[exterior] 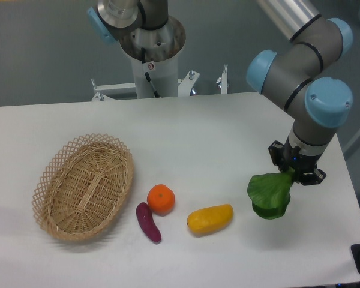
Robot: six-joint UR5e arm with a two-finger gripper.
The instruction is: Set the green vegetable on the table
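A: Gripper (292, 174) sits at roughly 4 o'clock from the table's (216, 126) centre, close to the right edge, hanging under the grey arm (300, 72) with its blue joint caps. What does it carry?

B: It carries the green vegetable (269, 195). The broad dark green leaves hang below and slightly to 8 o'clock of the wrist, and the fingers are clamped on the upper edge of the leaf. The pale stalk does not show from this view.

A: Is the vegetable touching the tabletop?

B: No, it is held clear of the tabletop. The bottom of the leaves hangs above the white surface, with a gap between.

A: Other items?

B: The yellow fruit (210, 219) lies on its side at 9 o'clock of the vegetable, near it but apart. The orange (161, 199) sits further toward 9 o'clock, and the purple eggplant (148, 222) lies just beside it at 7 o'clock, seeming to touch it. The oval wicker basket (84, 186) rests well off at the table's 8 o'clock side, with nothing seen inside. The arm's base column (151, 54) stands at 12 o'clock behind the far edge.
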